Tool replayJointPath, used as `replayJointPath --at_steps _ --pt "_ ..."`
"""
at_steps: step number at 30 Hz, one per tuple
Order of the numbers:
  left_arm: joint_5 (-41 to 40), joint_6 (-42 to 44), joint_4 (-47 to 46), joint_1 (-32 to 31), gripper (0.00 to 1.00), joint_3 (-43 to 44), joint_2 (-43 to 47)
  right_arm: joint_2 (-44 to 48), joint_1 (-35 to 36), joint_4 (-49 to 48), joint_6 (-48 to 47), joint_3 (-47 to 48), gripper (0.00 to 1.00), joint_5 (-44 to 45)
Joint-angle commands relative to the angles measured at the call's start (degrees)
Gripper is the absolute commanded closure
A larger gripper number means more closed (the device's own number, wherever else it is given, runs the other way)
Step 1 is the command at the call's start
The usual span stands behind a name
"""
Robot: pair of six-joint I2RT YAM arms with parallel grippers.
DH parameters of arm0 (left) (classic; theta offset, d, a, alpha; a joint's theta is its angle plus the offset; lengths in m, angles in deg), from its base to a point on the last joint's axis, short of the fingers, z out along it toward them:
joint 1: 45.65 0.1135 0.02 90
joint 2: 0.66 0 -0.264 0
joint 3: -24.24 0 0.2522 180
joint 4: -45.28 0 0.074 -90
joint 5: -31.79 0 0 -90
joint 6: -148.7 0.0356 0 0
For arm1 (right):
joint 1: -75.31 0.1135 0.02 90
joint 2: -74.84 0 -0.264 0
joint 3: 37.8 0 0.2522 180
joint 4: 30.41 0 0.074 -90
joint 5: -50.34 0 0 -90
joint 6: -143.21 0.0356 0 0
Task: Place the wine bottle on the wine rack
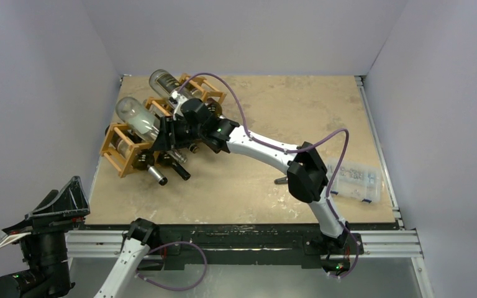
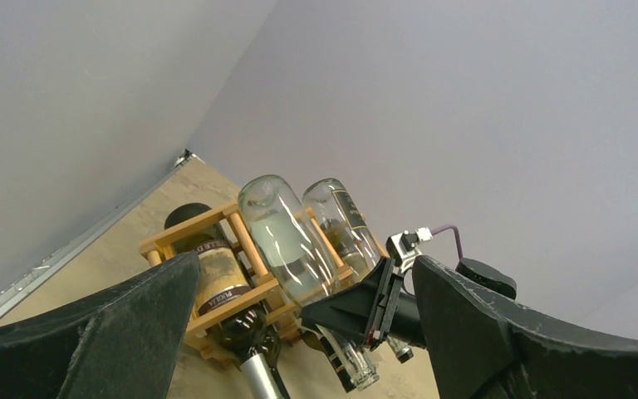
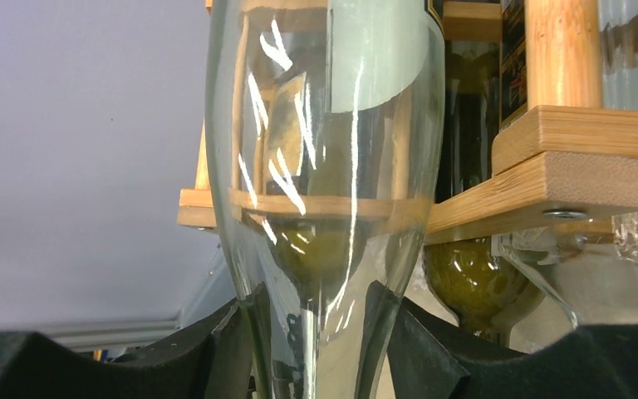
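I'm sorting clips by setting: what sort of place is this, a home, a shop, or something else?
Probably a robot test cell in a lab: plain white panels box in the table, and the right arm and left arm are bolted to an aluminium rail at its near edge.

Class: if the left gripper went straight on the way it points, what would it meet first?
Probably the plain white wall panel above the wine rack. The right gripper, opening around the clear bottle, sits below that line; depth is unclear.
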Motion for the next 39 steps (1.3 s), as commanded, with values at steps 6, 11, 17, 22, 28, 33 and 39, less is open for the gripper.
replayJointPath --at_steps 6,11,17,22,28,33,39 --pt "0.3 -2.3 -0.1 -0.4 0.00 0.0 -0.5 7.5 -0.5 -5.4 -5.5 0.3 0.19 5.6" --pt "0.8 -3.4 0.2 -0.3 0.00 -0.1 -1.2 9.7 -0.5 -1.4 -8.6 0.9 0.08 8.7" --pt "0.5 -3.6 0.2 -0.3 0.00 0.0 -1.9 15.0 -0.4 4.1 -13.2 0.4 0.01 12.7" --pt "-0.1 -3.2 0.0 -0.3 0.00 0.1 -2.4 22.9 -0.4 7.6 -18.4 -3.5 0.01 17.0" --pt "-1.7 0.5 -2.5 -0.3 0.00 0.0 -2.9 35.4 -0.5 12.4 -23.5 -10.4 0.01 28.2" --pt "-1.7 2.7 -5.1 -0.4 0.00 -0.5 -3.7 48.9 -0.6 14.0 -26.4 -18.0 0.01 39.2" --pt "3.1 6.8 -10.7 -0.3 0.00 -2.8 -3.7 64.5 -0.6 13.8 -29.8 -26.4 0.01 52.5"
